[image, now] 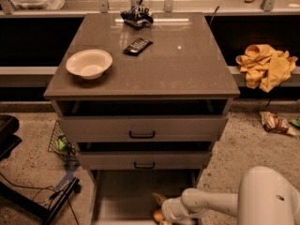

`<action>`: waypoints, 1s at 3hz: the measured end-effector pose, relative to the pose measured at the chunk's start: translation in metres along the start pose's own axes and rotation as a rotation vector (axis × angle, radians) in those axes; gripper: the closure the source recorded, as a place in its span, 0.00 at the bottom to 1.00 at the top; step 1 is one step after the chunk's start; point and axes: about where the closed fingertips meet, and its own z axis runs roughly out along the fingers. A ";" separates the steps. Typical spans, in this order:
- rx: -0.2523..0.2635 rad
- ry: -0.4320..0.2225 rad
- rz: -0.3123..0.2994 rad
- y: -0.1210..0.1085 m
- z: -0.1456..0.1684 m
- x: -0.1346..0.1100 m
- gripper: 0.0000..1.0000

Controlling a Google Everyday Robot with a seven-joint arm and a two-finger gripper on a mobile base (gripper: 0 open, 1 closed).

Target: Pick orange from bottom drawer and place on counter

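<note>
The bottom drawer [123, 196] is pulled open below two upper drawers, and its pale floor shows. The small orange [158, 215] lies on that floor near the drawer's front right, at the lower edge of the view. My gripper [160, 209] reaches in from the right on a white arm [211, 203] and sits right at the orange, partly over it. The counter [187, 64] is the flat grey-brown top of the cabinet.
On the counter stand a white bowl [89, 63], a black flat packet [138, 46] and a dark bag [137, 15]. Both upper drawers are slightly ajar. A yellow cloth [267, 65] lies to the right, a snack bag [276, 123] on the floor, and a wire basket [61, 143] to the left.
</note>
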 end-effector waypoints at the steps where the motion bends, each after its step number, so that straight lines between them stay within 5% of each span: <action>1: -0.034 0.018 0.001 0.007 0.016 0.009 0.15; 3: -0.048 0.043 -0.006 0.012 0.028 0.011 0.62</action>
